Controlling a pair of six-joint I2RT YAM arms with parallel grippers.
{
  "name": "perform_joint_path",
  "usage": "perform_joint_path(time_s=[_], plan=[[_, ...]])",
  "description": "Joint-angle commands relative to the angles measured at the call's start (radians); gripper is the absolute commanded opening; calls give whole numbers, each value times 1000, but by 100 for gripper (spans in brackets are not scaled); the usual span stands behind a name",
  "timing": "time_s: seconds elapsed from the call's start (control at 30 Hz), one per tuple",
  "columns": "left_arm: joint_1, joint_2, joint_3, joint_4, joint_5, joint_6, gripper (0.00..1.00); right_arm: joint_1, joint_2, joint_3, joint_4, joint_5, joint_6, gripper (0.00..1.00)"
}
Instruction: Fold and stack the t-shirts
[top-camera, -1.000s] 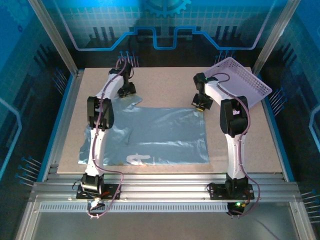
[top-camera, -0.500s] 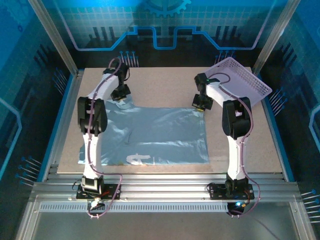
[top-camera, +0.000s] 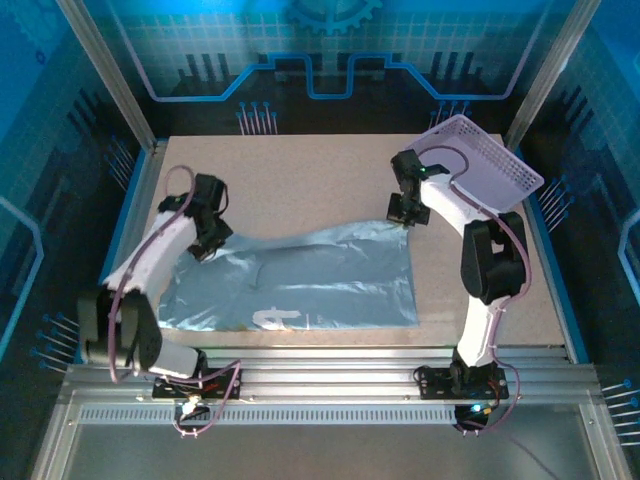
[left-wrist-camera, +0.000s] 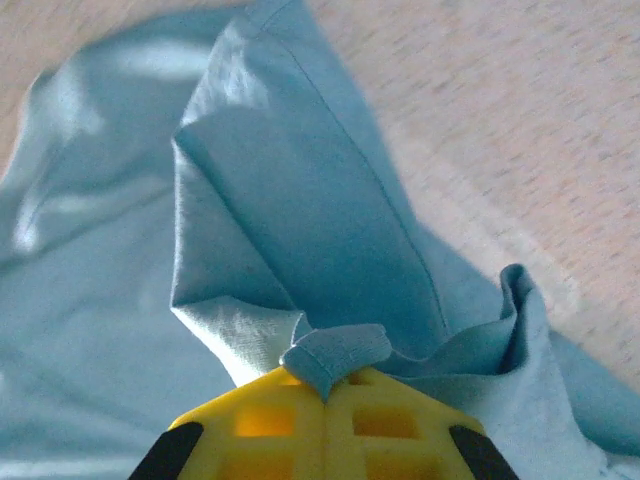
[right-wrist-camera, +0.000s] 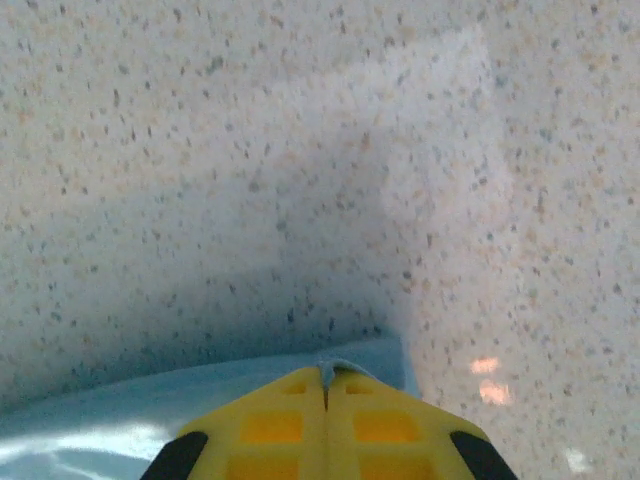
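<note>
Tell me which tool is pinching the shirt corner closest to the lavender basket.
The right tool, shut on the far right corner of the t-shirt, beside the basket. The left tool pinches the far left corner, away from it.

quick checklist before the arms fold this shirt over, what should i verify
1. Left gripper pinching the t-shirt: ok, a tuck of fabric sits between its shut fingers.
2. Right gripper on the far right corner: ok, shut on the cloth edge.
3. Far edge even between the two grips: not ok, it bunches and dips near the left gripper.
4. Near hem flat on the table: ok where it can be seen.
5. Basket apart from the t-shirt: ok, it sits at the far right corner.
</note>
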Motion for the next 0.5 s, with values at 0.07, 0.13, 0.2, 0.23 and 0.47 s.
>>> perform_joint_path(time_s=[0.07, 0.13, 0.2, 0.23, 0.47], plan=[[-3, -195, -129, -75, 2, -151, 0, 18, -123, -130, -4, -7, 10, 0], [-3, -250, -166, -107, 2, -166, 0, 22, -154, -176, -6, -14, 18, 0], [-3, -290, -189, -137, -6, -179, 0, 25, -181, -217, -6, -15, 21, 0], [-3, -307, -197, -145, -6, -181, 0, 27, -192, -235, -6, -18, 21, 0], [-3, -335, -199, -192, 0, -154, 0, 62, -284, -317, -19, -16, 21, 0]])
